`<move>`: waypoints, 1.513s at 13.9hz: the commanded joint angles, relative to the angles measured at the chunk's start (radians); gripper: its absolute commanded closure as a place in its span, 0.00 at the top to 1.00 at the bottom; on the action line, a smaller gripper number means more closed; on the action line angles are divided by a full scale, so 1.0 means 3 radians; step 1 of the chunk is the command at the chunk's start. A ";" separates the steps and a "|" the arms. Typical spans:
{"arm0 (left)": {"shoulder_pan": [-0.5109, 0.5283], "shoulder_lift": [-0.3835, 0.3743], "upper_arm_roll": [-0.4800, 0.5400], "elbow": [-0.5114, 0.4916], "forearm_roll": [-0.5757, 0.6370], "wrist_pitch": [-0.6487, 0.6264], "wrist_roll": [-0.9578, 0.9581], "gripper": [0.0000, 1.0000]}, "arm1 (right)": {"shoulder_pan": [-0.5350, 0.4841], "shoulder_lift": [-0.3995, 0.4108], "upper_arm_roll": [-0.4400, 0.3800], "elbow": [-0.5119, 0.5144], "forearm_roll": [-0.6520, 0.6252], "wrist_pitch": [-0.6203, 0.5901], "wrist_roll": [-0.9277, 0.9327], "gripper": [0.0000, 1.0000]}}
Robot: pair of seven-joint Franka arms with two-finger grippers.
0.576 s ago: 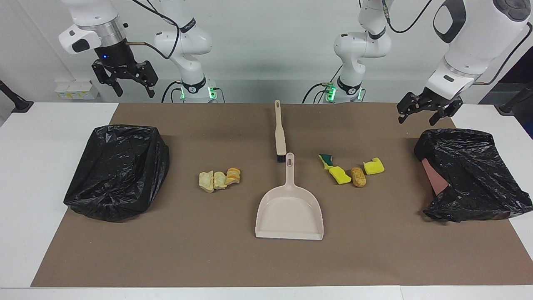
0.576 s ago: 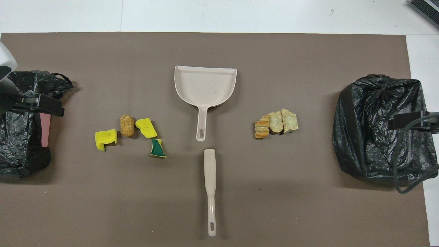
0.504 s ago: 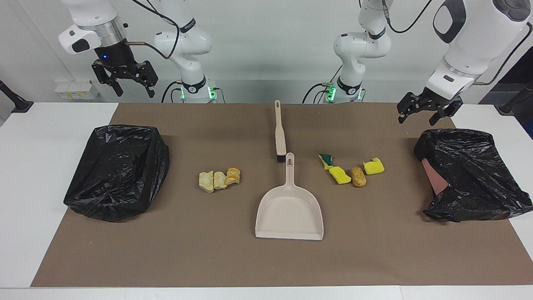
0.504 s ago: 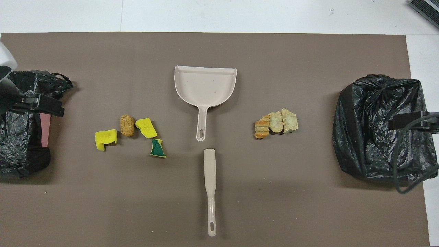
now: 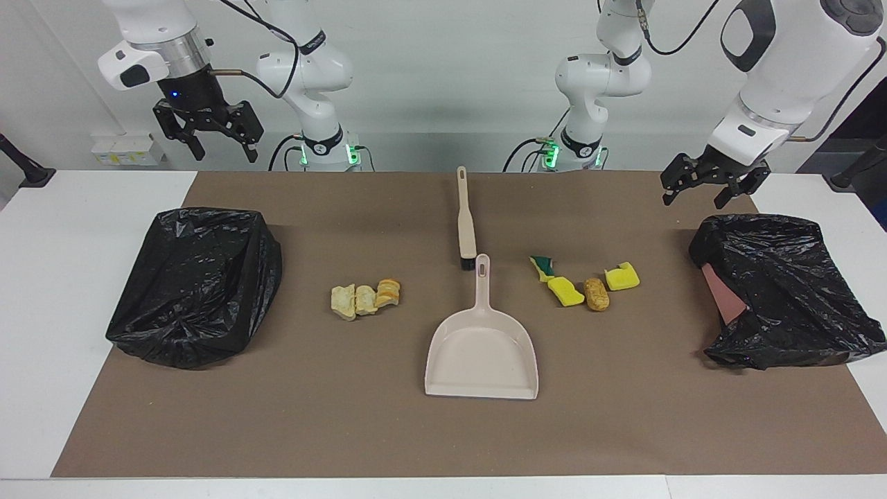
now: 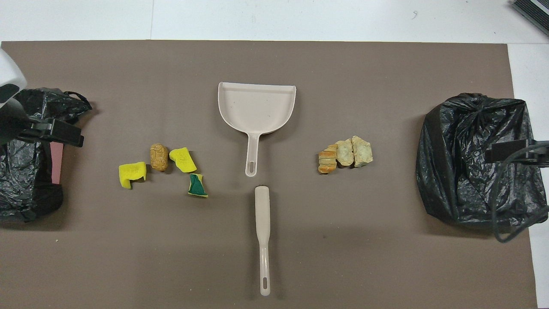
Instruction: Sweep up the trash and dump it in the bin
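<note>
White table (image 5: 41,291) under brown mat (image 5: 346,430) — plain pale wall (image 5: 443,76), even light.

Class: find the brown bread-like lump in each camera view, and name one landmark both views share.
Facing view: brown lump lies right of centre, between two yellow sponge pieces.
Overhead view: brown lump lies left of centre, between the same pieces.
Shared landmark: the dustpan, mid-mat.

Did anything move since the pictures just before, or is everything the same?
Almost nothing. The left gripper drifted a tiny bit sideways over its bin; in the overhead view it shifted slightly toward the middle of the table. It took hold of nothing. The right gripper hangs open in the same spot. The brush, dustpan, trash and other bin lie as they were.
</note>
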 commanded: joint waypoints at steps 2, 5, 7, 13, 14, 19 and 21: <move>-0.0150 -0.0227 -0.0018 -0.0419 0.0016 0.0201 0.0025 1.00 | -0.0013 -0.0027 0.0024 -0.0022 0.0033 -0.0058 -0.0068 1.00; -0.0421 -0.0299 -0.0018 -0.0670 0.0010 0.0324 -0.0027 1.00 | -0.0008 -0.0027 0.0034 -0.0022 0.0033 -0.0058 -0.0063 1.00; -0.0636 -0.0355 -0.0023 -0.0880 0.0000 0.0498 -0.0027 1.00 | -0.0008 -0.0032 0.0034 -0.0027 0.0033 -0.0073 -0.0083 1.00; -0.1158 -0.0355 -0.0023 -0.1457 -0.0010 0.1101 -0.0042 1.00 | -0.0008 -0.0032 0.0034 -0.0022 0.0033 -0.0089 -0.0088 1.00; -0.1265 -0.0340 -0.0023 -0.1570 -0.0010 0.1233 -0.0047 1.00 | -0.0008 -0.0032 0.0034 -0.0022 0.0033 -0.0079 -0.0088 1.00; -0.1985 -0.0304 -0.0023 -0.1975 -0.0015 0.1669 -0.0817 1.00 | -0.0018 -0.0032 0.0029 -0.0022 0.0038 -0.0109 -0.0093 1.00; -0.2302 -0.0284 -0.0023 -0.2021 -0.0071 0.1761 -0.1206 1.00 | -0.0018 -0.0037 0.0029 -0.0022 0.0038 -0.0170 -0.0088 1.00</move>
